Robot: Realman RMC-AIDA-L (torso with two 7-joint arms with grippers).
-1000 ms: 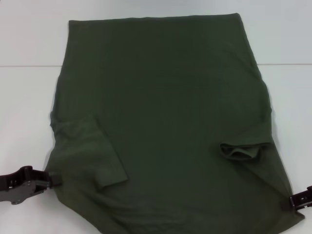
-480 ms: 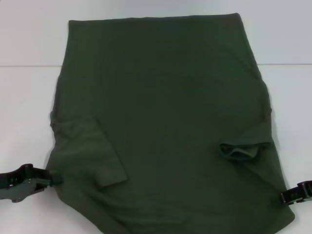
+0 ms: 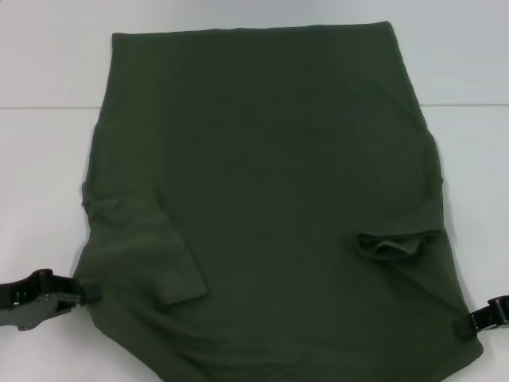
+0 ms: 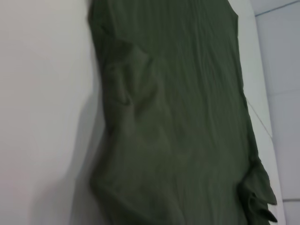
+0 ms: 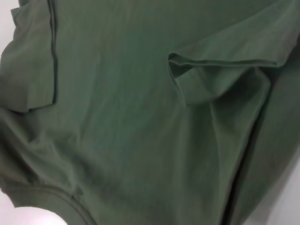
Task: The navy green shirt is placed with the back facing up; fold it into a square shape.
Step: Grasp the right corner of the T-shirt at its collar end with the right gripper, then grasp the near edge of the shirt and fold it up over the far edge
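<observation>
Since a second ago the near right corner of the shirt point(image 3: 262, 199) has drawn in a little toward the body of the cloth, and the right gripper point(image 3: 469, 325) has shifted with it along that edge; the left gripper point(image 3: 86, 293) has hardly moved.

Largest first: a white table point(image 3: 48, 159) fills the head view, with a thin seam line running across it behind the cloth's middle. On it lies the shirt, dark olive green, plain side up, spread flat with its straight far edge away from the robot and its near end toward it. Both short sleeves are turned in over the body: the left sleeve point(image 3: 155, 255) lies flat as a broad flap, while the right sleeve point(image 3: 394, 245) is bunched, its hem standing open in a small pocket. The right wrist view shows that pocket point(image 5: 215, 77) close up, and the left wrist view shows the cloth point(image 4: 178, 122) running away along the table.

At the near left edge the left gripper's black jaws are closed on the cloth's rim. At the near right edge the right gripper meets the hem; its jaws are still closing on the cloth there, though most of it is out of view.
</observation>
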